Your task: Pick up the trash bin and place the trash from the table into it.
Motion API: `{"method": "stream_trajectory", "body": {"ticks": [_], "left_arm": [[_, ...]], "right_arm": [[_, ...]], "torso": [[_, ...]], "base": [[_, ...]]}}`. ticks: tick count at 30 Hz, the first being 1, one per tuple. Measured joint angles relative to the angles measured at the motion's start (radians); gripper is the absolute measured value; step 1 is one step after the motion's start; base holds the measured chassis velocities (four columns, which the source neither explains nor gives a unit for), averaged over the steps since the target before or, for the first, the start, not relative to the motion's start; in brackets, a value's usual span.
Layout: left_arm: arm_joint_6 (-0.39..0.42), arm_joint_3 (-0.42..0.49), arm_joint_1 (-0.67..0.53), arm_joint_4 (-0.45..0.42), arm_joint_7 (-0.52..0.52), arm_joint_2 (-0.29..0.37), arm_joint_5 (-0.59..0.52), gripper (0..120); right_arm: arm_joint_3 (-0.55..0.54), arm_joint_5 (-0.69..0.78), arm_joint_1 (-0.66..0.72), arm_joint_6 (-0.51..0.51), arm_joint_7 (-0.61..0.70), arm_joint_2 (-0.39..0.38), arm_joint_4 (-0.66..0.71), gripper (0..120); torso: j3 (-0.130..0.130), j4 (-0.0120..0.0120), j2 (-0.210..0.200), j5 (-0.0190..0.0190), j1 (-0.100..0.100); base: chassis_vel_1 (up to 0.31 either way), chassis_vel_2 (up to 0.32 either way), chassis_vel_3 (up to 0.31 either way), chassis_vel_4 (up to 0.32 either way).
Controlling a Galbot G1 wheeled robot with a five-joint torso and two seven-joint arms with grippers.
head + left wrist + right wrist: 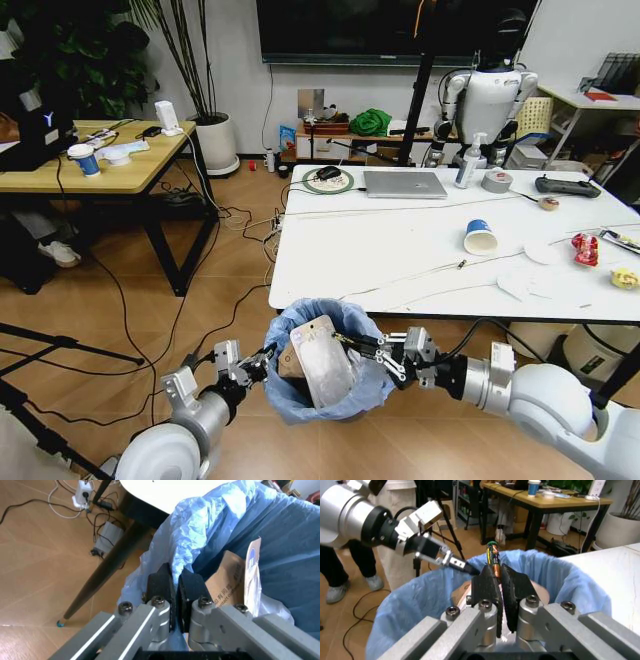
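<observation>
— Near the front edge of the table (400, 250), what was recorded?

— The trash bin (300, 390), lined with a blue bag, hung with its rim at about table height, close to the table's near left corner. The left gripper (262, 362) pinched the bag's rim on the left side, its fingers (162, 587) pressed together on the plastic.

— And the other arm?

— The right gripper (368, 350) reached over the bin's mouth from the right, clamped on a battery above a silvery wrapper (322, 362) that stood tilted in the bin beside a brown cardboard piece (225, 583).

— Remaining litter?

— On the right half of the table: a paper cup (480, 236) lying on its side, a red wrapper (585, 248), a yellow wrapper (625, 277).
</observation>
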Motion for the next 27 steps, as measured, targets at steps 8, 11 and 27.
{"method": "stream_trajectory", "body": {"ticks": [8, 11, 27], "left_arm": [[0.000, 0.005, 0.020, -0.004, 0.000, -0.006, 0.015, 0], [0.000, 0.000, 0.023, -0.005, 0.000, -0.006, 0.018, 0], [0.002, -0.012, 0.027, -0.010, 0.001, -0.020, 0.022, 0]], "right_arm": [[-0.050, 0.165, 0.038, -0.139, 0.219, -0.005, 0.107, 0], [-0.080, 0.210, 0.040, -0.180, 0.298, 0.006, 0.142, 0], [-0.216, 0.202, 0.058, -0.215, 0.372, 0.068, 0.169, 5]], "torso": [[0.000, 0.0001, 0.000, -0.0001, 0.000], [0.000, 0.0000, 0.000, 0.0001, 0.000], [0.000, 0.0000, 0.000, 0.0001, 0.000]], "base": [[0.000, 0.000, 0.000, 0.000], [0.000, 0.000, 0.000, 0.000], [0.000, 0.000, 0.000, 0.000]]}}
